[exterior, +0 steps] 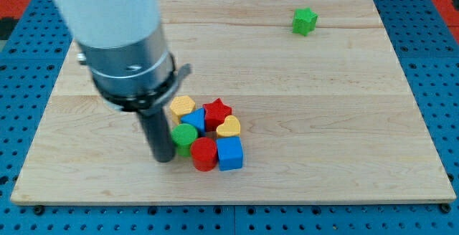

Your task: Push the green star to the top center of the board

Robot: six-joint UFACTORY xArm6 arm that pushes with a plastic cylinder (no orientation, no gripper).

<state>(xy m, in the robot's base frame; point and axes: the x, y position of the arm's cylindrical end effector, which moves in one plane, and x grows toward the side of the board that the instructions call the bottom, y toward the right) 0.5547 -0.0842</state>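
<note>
Green star (pixel 304 21): near the table's (pixel 323 120) top right, far up-right of my tip (pixel 165 159), which touches the green cylinder (pixel 184 136); no pincer fitted, nothing held.

You will find no text, label, brand, number or sign to read anywhere here, neither on the bench (pixel 323 106), nor on the coloured blocks, nor on the arm's pale housing.
</note>
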